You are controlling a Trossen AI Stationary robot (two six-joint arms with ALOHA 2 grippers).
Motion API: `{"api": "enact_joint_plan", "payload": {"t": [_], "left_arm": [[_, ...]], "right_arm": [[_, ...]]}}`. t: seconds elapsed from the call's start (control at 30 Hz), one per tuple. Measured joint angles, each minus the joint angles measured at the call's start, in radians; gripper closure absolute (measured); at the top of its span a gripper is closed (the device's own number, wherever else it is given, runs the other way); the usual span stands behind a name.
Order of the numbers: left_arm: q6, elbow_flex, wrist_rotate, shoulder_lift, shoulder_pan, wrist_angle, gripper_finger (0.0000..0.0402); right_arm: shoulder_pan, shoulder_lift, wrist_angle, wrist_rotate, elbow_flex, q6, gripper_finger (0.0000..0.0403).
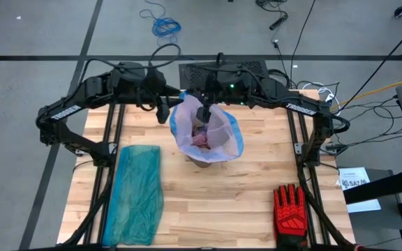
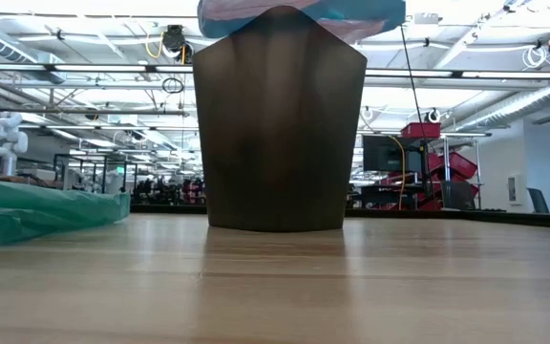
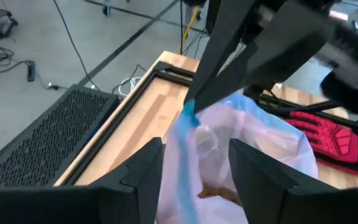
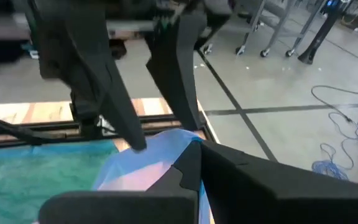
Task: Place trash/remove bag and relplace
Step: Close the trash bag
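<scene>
The pinkish-lavender bag [image 1: 211, 129] with its blue drawstring rim [image 3: 185, 134] lines a dark bin [image 2: 280, 124] at the table's middle. Its rim drapes over the bin's top [image 2: 304, 14]. Brown paper trash [image 3: 219, 194] lies inside the bag. My right gripper [image 1: 204, 111] hangs over the bag's far rim and is shut on it. My left gripper [image 1: 165, 110] is open just left of that spot. In the left wrist view its two fingers [image 3: 194, 155] stand on either side of the raised rim; whether they touch it, I cannot tell. My right gripper [image 3: 191, 106] pinches the bag's blue drawstring rim [image 3: 188, 121] on the far side, between its two fingertips. The fingers come from the side, pointing more sideways than down. The rim is drawn up into a peak below them, while the rest of the bag stays in the bin.
A translucent teal-green bag [image 1: 137, 192] lies flat along the table's left side. A red-and-black glove [image 1: 289, 208] lies at the near right corner. Black frame rails [image 1: 110, 132] run along both sides. Bare wood [image 1: 215, 202] shows in front of the bin.
</scene>
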Motion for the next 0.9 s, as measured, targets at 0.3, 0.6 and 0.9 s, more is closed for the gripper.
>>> {"api": "enact_joint_plan", "payload": {"t": [0.3,0.6,0.9], "left_arm": [[0.001,-0.001,0.000,0.026,0.000,0.005,0.0214],[0.009,-0.001,0.027,0.046,0.000,0.118,0.0214],[0.006,-0.001,0.060,0.114,0.000,0.123,0.0273]], "right_arm": [[0.000,-0.023,0.064,-0.016,0.000,0.024,0.0403],[0.009,-0.024,0.120,-0.061,0.000,0.026,0.0403],[0.009,-0.042,0.169,-0.060,-0.001,0.026,0.0403]]}}
